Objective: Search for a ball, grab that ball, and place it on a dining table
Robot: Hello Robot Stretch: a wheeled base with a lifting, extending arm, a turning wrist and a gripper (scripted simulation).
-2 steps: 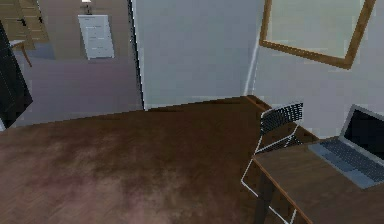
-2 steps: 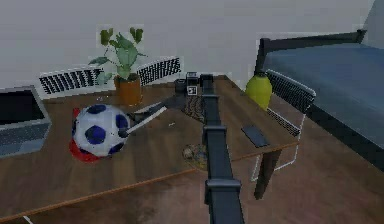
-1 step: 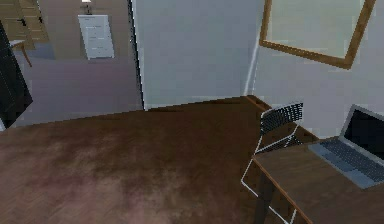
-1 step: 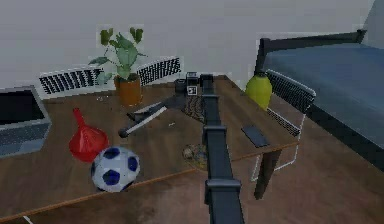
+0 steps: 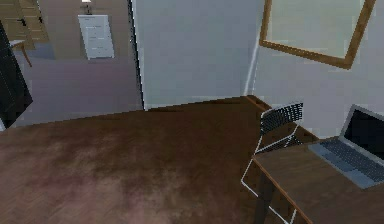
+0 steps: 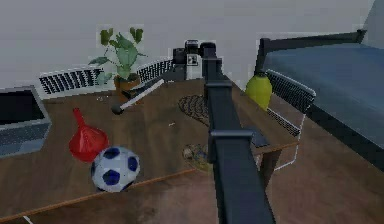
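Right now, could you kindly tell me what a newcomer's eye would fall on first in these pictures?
The blue and white ball near the wooden table's front edge in the arm side view, with a red funnel-shaped thing just beside it. Next, the dark arm stretching across that table, and a laptop at the forward view's right.

Ahead of me: dark brown floor (image 5: 120, 160), a pale wall (image 5: 190, 50), and a wood-framed panel (image 5: 312, 30) on the wall at the forward view's right. A black wire chair (image 5: 282, 122) stands at a wooden worktop (image 5: 320, 195). At the arm side view's right stands a blue bed (image 6: 330, 75) in a dark frame.
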